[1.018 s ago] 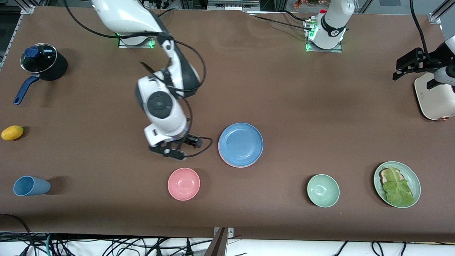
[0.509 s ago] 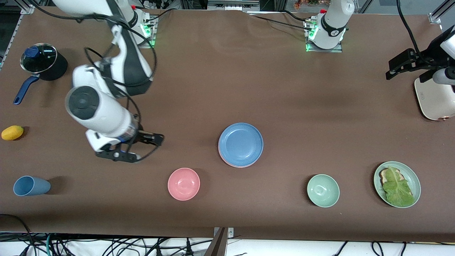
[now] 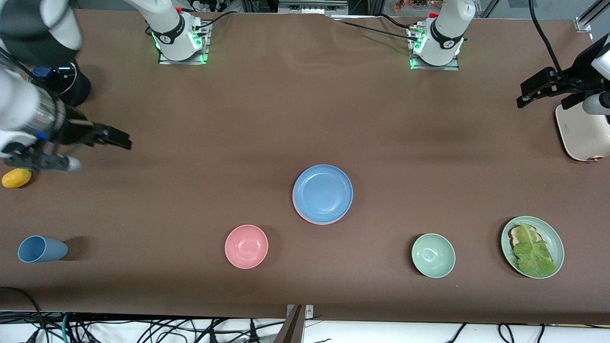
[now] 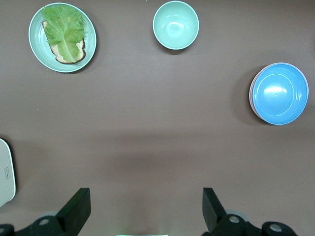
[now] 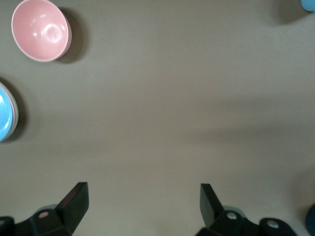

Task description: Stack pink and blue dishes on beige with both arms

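The right gripper [image 3: 90, 150] hangs over the table [image 3: 267, 119] near the edge at the right arm's end, its fingers [image 5: 74, 199] spread wide and holding nothing. A yellow lemon-like fruit [image 3: 16, 177] lies on the table just beside it, and a dark lidded pot [image 3: 59, 85] with a blue handle stands closer to the corner by the right arm's base. A blue cup [image 3: 42, 249] lies on its side near the front corner at that same end.

The left gripper [image 3: 543, 88] is up over the edge at the left arm's end, also released and empty, next to a cream appliance [image 3: 579, 136].

Near the middle of the table the blue plate [image 3: 322, 193] sits on top of the pink plate [image 3: 310, 220], of which only a thin rim shows. The beige plate cannot be made out under them.

Closer to the front edge are a pink bowl [image 3: 246, 246], a green bowl [image 3: 433, 255], and a green plate [image 3: 555, 240] carrying bread and a lettuce leaf [image 3: 531, 247].
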Available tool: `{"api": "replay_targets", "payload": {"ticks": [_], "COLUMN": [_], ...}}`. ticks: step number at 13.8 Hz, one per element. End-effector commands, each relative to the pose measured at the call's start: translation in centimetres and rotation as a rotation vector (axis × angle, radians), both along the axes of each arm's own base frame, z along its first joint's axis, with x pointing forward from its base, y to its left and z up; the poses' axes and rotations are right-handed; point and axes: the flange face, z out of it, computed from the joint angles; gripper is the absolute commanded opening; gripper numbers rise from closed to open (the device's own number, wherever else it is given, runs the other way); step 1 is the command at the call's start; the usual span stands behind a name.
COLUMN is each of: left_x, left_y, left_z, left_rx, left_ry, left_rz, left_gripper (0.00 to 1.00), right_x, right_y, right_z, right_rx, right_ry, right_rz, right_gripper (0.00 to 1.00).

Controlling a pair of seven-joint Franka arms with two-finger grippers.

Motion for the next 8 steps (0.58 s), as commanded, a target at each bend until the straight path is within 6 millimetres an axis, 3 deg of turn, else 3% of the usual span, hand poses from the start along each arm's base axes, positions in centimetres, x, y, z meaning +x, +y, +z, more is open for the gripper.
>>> {"api": "replay_targets", "payload": {"ticks": [1, 4, 8], "left_x": [0.1, 0.5, 0.6], "left_y": [-0.3, 1.0, 0.5], "left_z": [0.3, -0.1, -0.3], "left_rx": [-0.004, -0.005, -0.007], "left_ry": [0.005, 0.009, 0.011], "left_rz": [-0.015, 0.007, -0.002], "left_gripper": [1.0, 1.0, 1.0], "right_x": [-2.9, -2.9, -3.0], "right_y": [-1.3, -1.0, -0.6], "right_z": [0.5, 2.0, 3.6], "right_rx": [-0.013, -0.076, -0.079], "right_ry": [0.02, 0.019, 0.005], "right_rz": [0.052, 0.078, 0.087], "right_gripper": [1.0, 1.0, 1.0]}}
